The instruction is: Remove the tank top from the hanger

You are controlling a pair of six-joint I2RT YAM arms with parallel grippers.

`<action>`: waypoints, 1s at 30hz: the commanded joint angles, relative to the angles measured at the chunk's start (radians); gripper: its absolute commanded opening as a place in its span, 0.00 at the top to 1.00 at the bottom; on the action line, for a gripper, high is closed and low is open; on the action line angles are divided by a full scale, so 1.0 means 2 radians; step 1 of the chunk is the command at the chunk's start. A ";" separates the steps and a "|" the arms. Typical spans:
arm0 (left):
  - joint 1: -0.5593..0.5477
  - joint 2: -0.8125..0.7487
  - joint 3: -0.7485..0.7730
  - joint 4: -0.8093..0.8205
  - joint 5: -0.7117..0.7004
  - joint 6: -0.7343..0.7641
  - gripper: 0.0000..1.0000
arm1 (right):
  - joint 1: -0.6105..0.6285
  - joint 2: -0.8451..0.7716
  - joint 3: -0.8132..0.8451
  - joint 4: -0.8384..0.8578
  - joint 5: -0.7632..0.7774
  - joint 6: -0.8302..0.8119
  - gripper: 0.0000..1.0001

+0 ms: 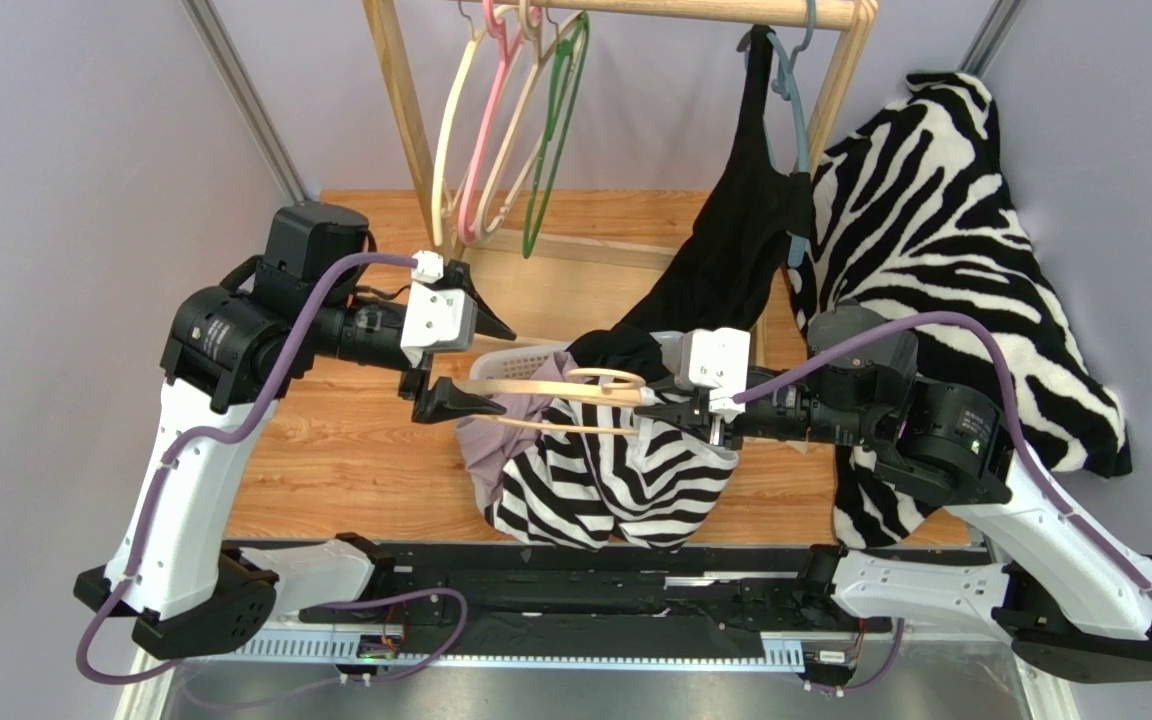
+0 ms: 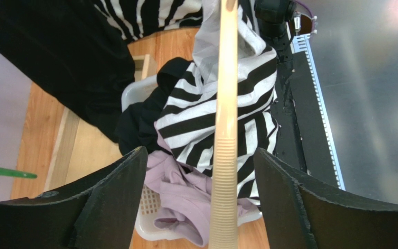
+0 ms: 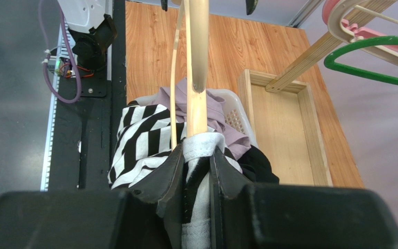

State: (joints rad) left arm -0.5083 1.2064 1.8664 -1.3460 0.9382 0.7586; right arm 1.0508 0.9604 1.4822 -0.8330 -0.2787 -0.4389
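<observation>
The zebra-striped tank top (image 1: 612, 488) hangs on a pale wooden hanger (image 1: 575, 393), which lies nearly level just above a white basket (image 1: 519, 365). Most of the cloth falls over the near side of the basket, toward the bases of the arms. One white hem of it is wrapped around the bar of the hanger.

The right claw (image 1: 660, 405) is at the right side of the basket and it is clenched on the hanger. In the right wrist view its two fingers (image 3: 177, 155) press the bar exactly where the white hem covers it.

The left claw (image 1: 462, 357) is at the left side of the basket and it is released. Its fingers (image 2: 118, 202) stand wide apart, one on each side of the ribbed end of the hanger, and they are not touching it.

Inside the basket there is a lilac garment (image 1: 485, 450). Behind the basket a black garment (image 1: 740, 225) hangs from a wooden rail (image 1: 717, 12), and its lower end comes down to the back rim of the basket. Behind and to the left of the basket, cream, pink and green hangers (image 1: 515, 120) hang on the same rail. To the right of the basket lies a big zebra cloth (image 1: 943, 225). The basket stands on a wooden table (image 1: 342, 435), and a shallow wooden tray (image 3: 279, 129) sits just behind it.
</observation>
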 commanded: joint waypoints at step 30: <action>-0.068 -0.026 0.026 -0.048 -0.216 -0.046 1.00 | 0.005 -0.041 0.000 0.028 0.049 -0.005 0.78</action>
State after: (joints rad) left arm -0.6689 1.2293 1.9190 -1.3426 0.6945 0.7063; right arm 1.0573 0.9474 1.4811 -0.7475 -0.2348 -0.4526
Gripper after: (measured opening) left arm 0.268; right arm 0.207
